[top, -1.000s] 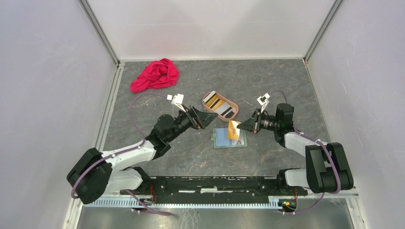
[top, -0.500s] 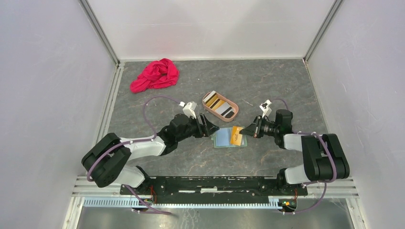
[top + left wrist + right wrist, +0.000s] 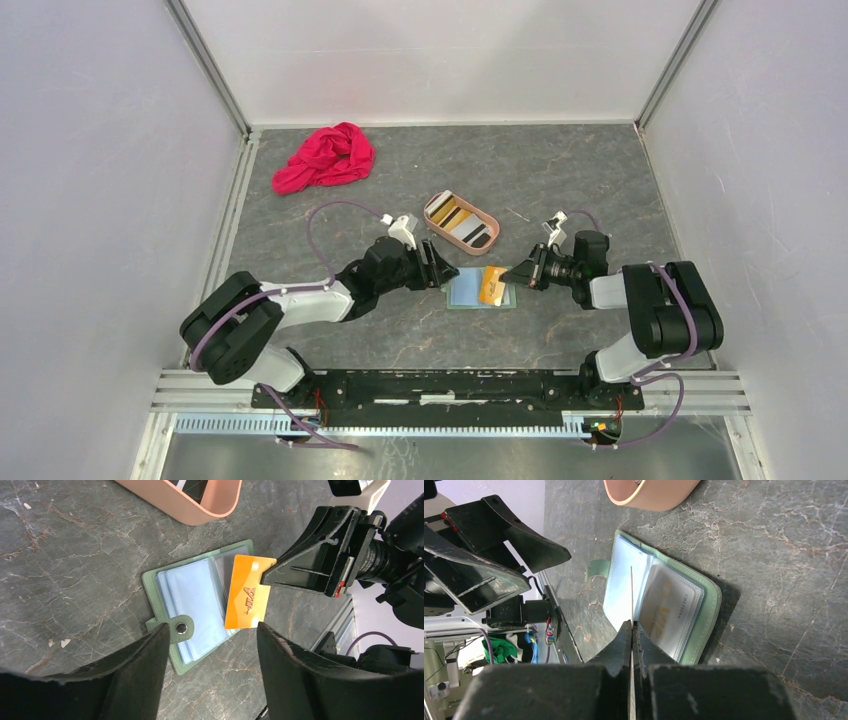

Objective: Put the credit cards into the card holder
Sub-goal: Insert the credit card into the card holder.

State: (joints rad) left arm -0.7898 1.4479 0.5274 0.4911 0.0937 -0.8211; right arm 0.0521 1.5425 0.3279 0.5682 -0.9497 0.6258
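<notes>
Now R fingers point(image 3: 310, 560) pinch a corner of the orange card point(image 3: 247, 600) over the open card holder point(image 3: 192, 592) on the counter point(image 3: 75, 555); L fingers point(image 3: 130, 680) are spread wide by the snap tab point(image 3: 180, 627), holding nothing. Recommended: pin holder w/ L, align card's edge w/ a free sleeve, slide in at a shallow angle. Card's long axis runs approx. far-to-near, free end toward the arm bases.

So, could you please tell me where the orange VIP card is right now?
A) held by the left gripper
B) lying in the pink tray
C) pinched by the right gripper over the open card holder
C: the right gripper is shut on the orange VIP card, held over the open card holder.
</notes>
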